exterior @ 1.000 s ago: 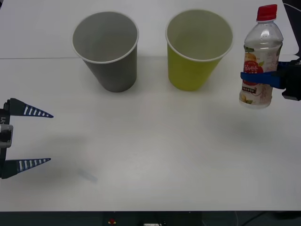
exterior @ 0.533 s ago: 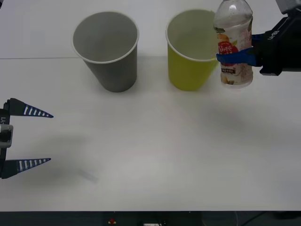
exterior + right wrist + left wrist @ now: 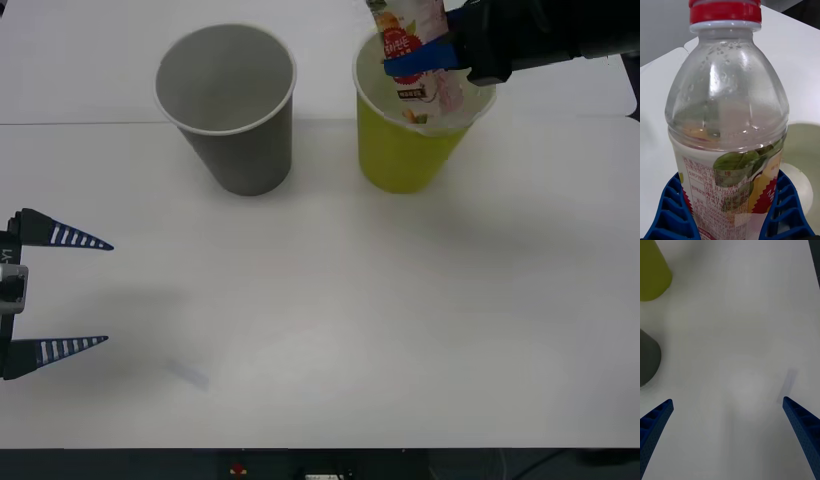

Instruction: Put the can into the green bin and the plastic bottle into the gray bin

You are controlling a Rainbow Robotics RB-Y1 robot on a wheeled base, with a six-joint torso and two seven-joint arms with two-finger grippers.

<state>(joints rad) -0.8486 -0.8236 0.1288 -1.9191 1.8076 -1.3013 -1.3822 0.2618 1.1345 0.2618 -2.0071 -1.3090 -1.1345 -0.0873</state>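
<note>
gripping the plastic bottle (image 3: 415, 55) around its labelled middle, my right gripper (image 3: 425, 57) holds it over the mouth of the green bin (image 3: 405, 150), at the far right side of the white table (image 3: 330, 300). the bottle is tilted, its lower end pointing down toward the bin's pale inside, and its top runs off the upper edge of the front view. from my right wrist, the bottle (image 3: 728, 123) stands close before the camera with its red cap (image 3: 725, 13) at the top, droplets on the clear shoulder, and a printed label with green leaves lower down; my blue ribbed fingers (image 3: 672, 210) press against the label on both sides, and the pale inside of the green bin (image 3: 801, 157) shows past the bottle. the gray bin (image 3: 228, 110) stands upright just beside the green one, apart from it, toward my left. my left gripper (image 3: 55, 295) hangs low over the near left part of the table, well apart from both bins, its two fingers (image 3: 655, 422) spread wide with nothing between them; my left wrist view catches the green bin (image 3: 651, 273) and the gray bin (image 3: 647, 356) at one edge.
</note>
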